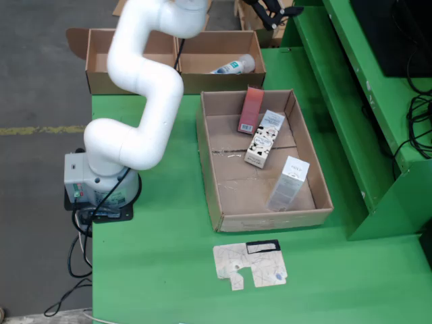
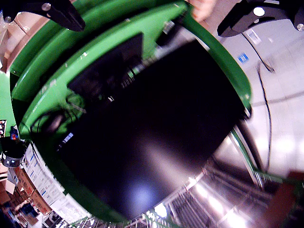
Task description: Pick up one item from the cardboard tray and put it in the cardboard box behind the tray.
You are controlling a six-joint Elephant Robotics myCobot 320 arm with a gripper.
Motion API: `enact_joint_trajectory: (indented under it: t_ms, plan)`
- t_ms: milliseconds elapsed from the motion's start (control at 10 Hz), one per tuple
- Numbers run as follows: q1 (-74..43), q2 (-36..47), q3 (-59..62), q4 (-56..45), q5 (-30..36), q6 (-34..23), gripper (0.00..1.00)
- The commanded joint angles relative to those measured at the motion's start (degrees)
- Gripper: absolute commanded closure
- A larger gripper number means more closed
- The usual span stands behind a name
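In the fixed view the open cardboard tray (image 1: 219,202) lies on the green table with three items in it: a red box (image 1: 250,110), a black-and-white patterned box (image 1: 264,138) and a pale silver box (image 1: 288,183). Behind the tray stands a cardboard box (image 1: 196,81) holding a white bottle (image 1: 234,66). The white arm reaches up to the top edge, where my black gripper (image 1: 275,13) hangs high beyond the boxes, far from the tray. The gripper view looks at a dark monitor; my gripper (image 2: 156,14) is open, its fingertips (image 2: 61,14) wide apart with nothing between them.
A second cardboard box (image 1: 94,64) stands left of the one with the bottle. A flat cardboard scrap (image 1: 250,264) lies in front of the tray. A raised green shelf (image 1: 337,101) runs along the right side, with cables (image 1: 418,128) beyond it. The arm's base (image 1: 101,185) sits at the table's left edge.
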Motion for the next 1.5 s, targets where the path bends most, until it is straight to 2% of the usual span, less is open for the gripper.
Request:
enact_joint_trajectory:
  t_ms: [0,100,200,300,400,500,600,1400]
  plan:
    - [1.66,6.74,1.39,40.45,-100.98,-76.97,0.00]
    - [1.66,6.74,1.39,40.45,-100.98,-76.98,0.00]
    - [-11.23,-0.56,1.40,31.80,-112.25,-95.11,0.00]
    - [-17.47,-3.56,1.40,28.47,-120.63,-105.54,0.00]
    - [-21.46,-4.91,1.39,26.52,-126.87,-112.66,0.00]
    - [-27.19,-6.35,1.39,23.90,-138.16,-123.02,0.00]
    - [-28.93,-6.64,1.39,23.58,-141.68,-126.08,0.00]
    - [-28.93,-6.65,1.40,23.57,-141.68,-126.08,0.00]
